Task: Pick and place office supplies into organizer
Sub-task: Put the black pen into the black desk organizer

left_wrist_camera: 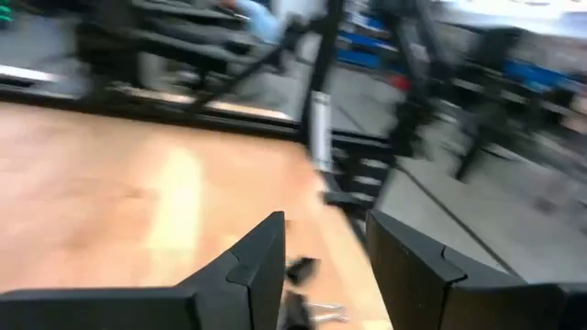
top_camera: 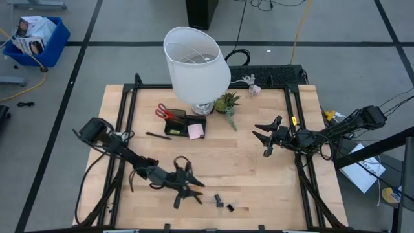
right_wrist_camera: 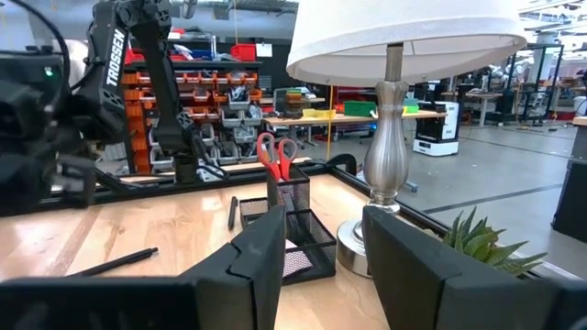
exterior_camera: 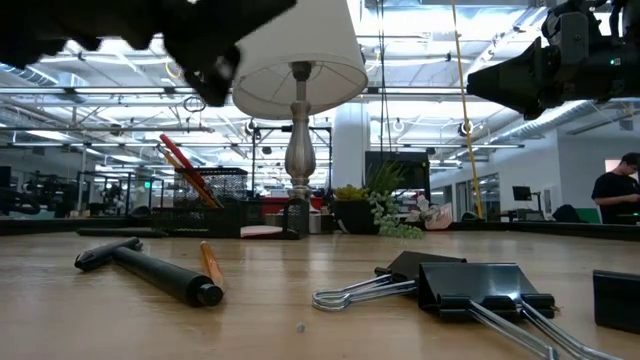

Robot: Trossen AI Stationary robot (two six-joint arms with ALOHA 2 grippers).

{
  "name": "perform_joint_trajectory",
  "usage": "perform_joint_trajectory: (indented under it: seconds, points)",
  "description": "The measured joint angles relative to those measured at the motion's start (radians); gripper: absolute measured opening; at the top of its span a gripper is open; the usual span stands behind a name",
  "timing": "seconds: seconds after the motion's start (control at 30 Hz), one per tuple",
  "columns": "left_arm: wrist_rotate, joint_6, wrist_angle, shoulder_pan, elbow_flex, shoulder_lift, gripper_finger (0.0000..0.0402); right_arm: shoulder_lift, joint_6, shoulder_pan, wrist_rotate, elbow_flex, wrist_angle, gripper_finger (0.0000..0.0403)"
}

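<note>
Left pincer (top_camera: 189, 188) raised, jaws parted, empty; right pincer (top_camera: 266, 137) raised, parted.

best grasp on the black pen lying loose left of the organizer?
The black pen lies flat on the table, apart from the organizer, with bare wood all round it. Probably grip mid-barrel, coming straight down, fingers set across its long axis: it is thin and low, so a side approach would likely push it away. The left gripper is open and nearer than the right gripper.

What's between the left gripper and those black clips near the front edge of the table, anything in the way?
Nothing visible. The left gripper hangs with fingers apart much higher than the black clips; only open air lies between them. The lamp and organizer stand well behind.
</note>
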Motion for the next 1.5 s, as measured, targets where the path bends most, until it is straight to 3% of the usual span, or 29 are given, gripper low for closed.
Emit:
perform_joint_trajectory:
  seconds: [0.13, 0.33, 0.47, 0.7, 0.93, 1.1, 1.27, 1.5]
  points:
    - [-0.251, -0.083, -0.059, -0.074, -0.058, -0.108, 0.0157, 0.000, 0.000, 0.000, 0.000, 0.000, 0.000, 0.0141]
    - [-0.706, -0.368, -0.385, -0.197, -0.100, -0.266, 0.0157, 0.000, 0.000, 0.000, 0.000, 0.000, 0.000, 0.0141]
    - [-0.853, -0.499, -0.686, -0.269, -0.101, -0.362, 0.0157, 0.000, 0.000, 0.000, 0.000, 0.000, 0.000, 0.0141]
    - [-0.874, -0.611, -1.095, -0.320, -0.102, -0.492, 0.0157, 0.000, 0.000, 0.000, 0.000, 0.000, 0.000, 0.0141]
    - [-0.680, -0.378, -1.087, -0.324, -0.100, -0.586, 0.0157, 0.000, 0.000, 0.000, 0.000, 0.000, 0.000, 0.0141]
    - [-0.684, -0.305, -1.216, -0.267, -0.054, -0.673, 0.0157, 0.000, 0.000, 0.000, 0.000, 0.000, 0.000, 0.0141]
    - [-0.709, -0.475, -1.349, -0.204, -0.016, -0.760, 0.0157, 0.000, 0.000, 0.000, 0.000, 0.000, 0.000, 0.0141]
    - [-0.700, -0.264, -1.344, -0.097, -0.013, -0.846, 0.0156, 0.000, 0.000, 0.000, 0.000, 0.000, -0.001, 0.0141]
